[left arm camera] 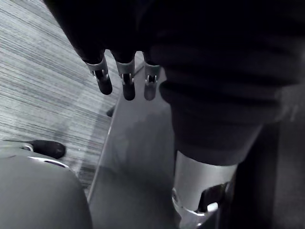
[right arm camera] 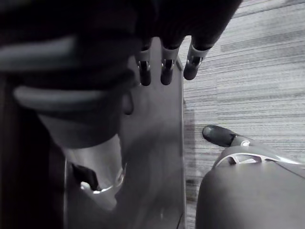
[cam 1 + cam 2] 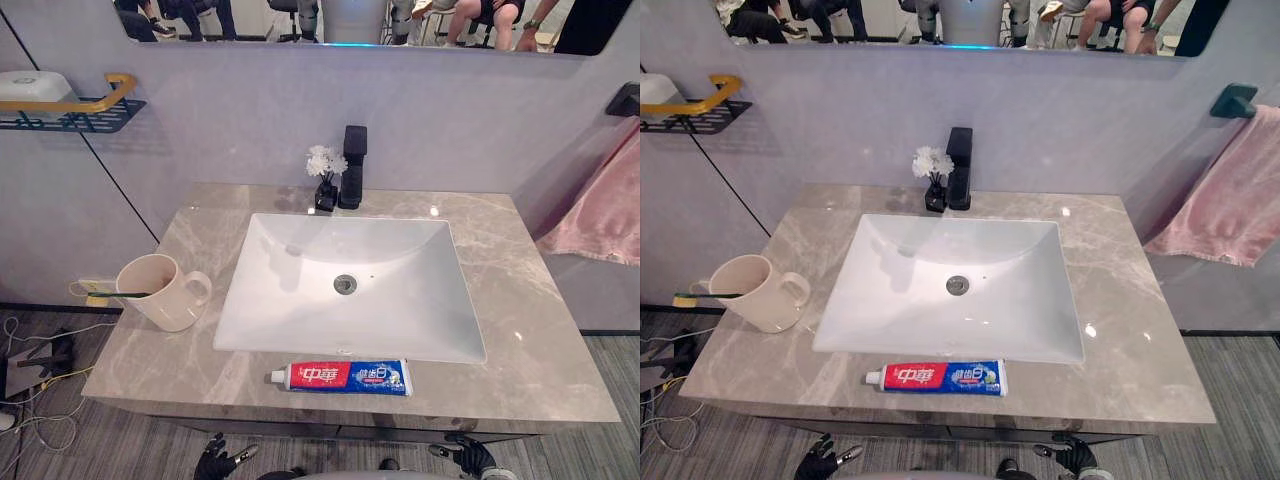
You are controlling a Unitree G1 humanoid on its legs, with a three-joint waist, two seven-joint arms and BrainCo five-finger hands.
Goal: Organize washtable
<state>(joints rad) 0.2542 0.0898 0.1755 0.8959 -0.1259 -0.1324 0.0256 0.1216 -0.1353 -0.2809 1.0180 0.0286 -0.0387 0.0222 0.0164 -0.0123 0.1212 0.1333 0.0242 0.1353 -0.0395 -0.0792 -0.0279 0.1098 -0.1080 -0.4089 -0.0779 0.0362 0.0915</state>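
Hanging at the bottom edge with left robot hand (image 3: 214, 460) and right robot hand (image 3: 470, 456) loose-fingered and empty; no tidying begun. Next, probably lifting toothpaste (image 3: 340, 377) from lower-centre tabletop (image 3: 520, 335), just beside sink (image 3: 290, 250), and standing it in mug (image 3: 160, 292), middle left.

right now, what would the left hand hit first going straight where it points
Likely the carpeted floor: the left hand hangs below the washtable's front edge, straight fingers pointing down beside the cabinet front. Depth is unclear; it might graze that panel first.
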